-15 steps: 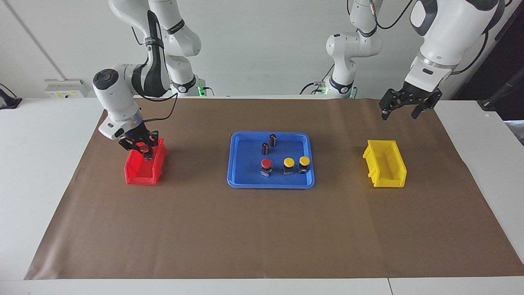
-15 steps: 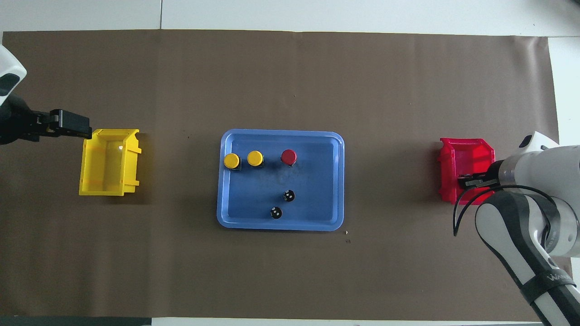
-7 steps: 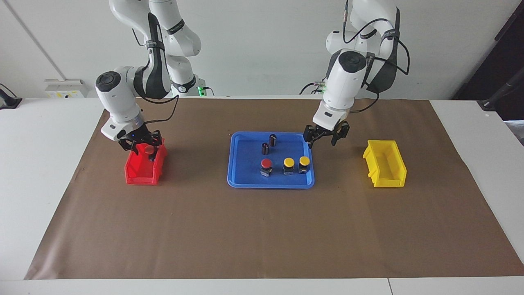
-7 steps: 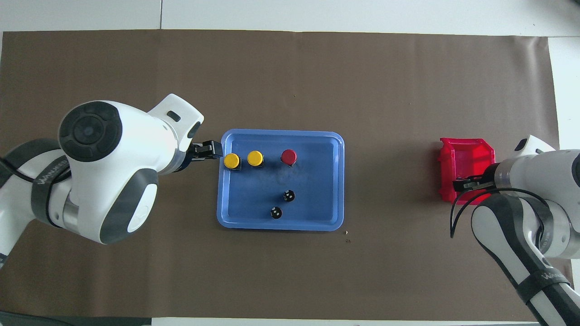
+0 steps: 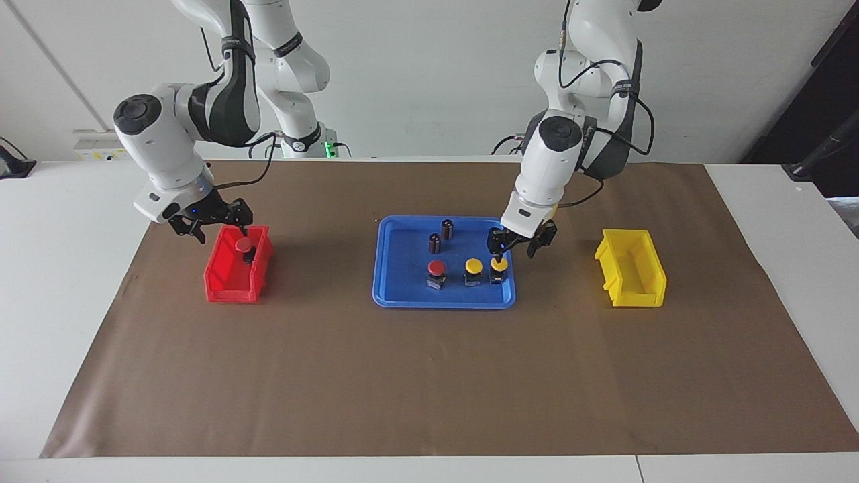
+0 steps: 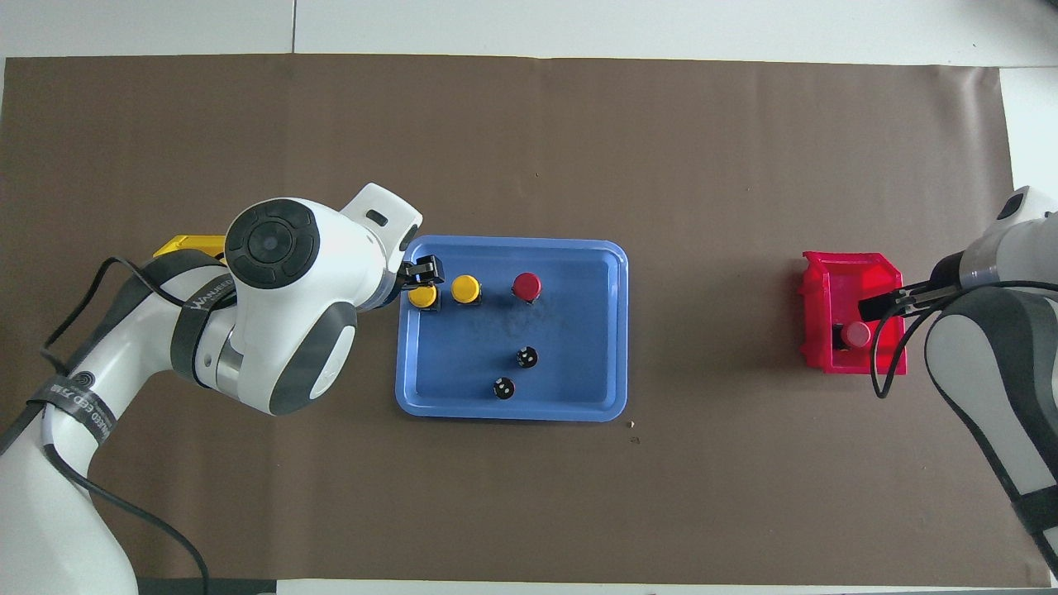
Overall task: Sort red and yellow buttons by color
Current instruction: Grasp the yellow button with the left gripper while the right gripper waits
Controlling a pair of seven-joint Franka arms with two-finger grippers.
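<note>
On the blue tray (image 5: 443, 299) stand one red button (image 5: 436, 268) and two yellow buttons (image 5: 474, 267) side by side. My left gripper (image 5: 515, 251) is open, low over the yellow button (image 5: 498, 266) nearest the left arm's end; the fingers are still above its cap. In the overhead view the gripper (image 6: 420, 279) partly covers that button (image 6: 423, 297). A second red button (image 5: 243, 245) sits in the red bin (image 5: 225, 285). My right gripper (image 5: 208, 227) is open and empty, raised over the bin.
Two dark silver-topped cylinders (image 5: 447, 229) (image 5: 435, 243) stand on the tray, nearer the robots than the buttons. An empty yellow bin (image 5: 631, 275) sits toward the left arm's end; my left arm covers most of it in the overhead view. Brown paper covers the table.
My left arm swung from over the yellow bin to the tray and lowered toward the end yellow button. My right gripper let go of the red button into the red bin and rose.
</note>
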